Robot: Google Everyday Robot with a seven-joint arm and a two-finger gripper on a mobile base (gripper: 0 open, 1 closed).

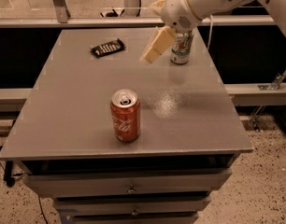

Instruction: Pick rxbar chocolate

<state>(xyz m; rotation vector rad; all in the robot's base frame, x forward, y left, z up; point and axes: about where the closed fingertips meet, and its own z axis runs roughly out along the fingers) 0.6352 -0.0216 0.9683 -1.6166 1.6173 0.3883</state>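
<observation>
The rxbar chocolate (108, 47) is a flat black bar with pale lettering, lying at the far left of the grey table top (82, 106). My gripper (157, 45) hangs above the far middle of the table, to the right of the bar and apart from it, holding nothing. A red cola can (125, 115) stands upright near the front middle. A white-green can (181, 48) stands at the far right, just behind my arm.
The table has drawers (129, 188) below its front edge. A rail and a glass wall (87, 20) run behind the far edge. The floor (269, 181) lies to the right.
</observation>
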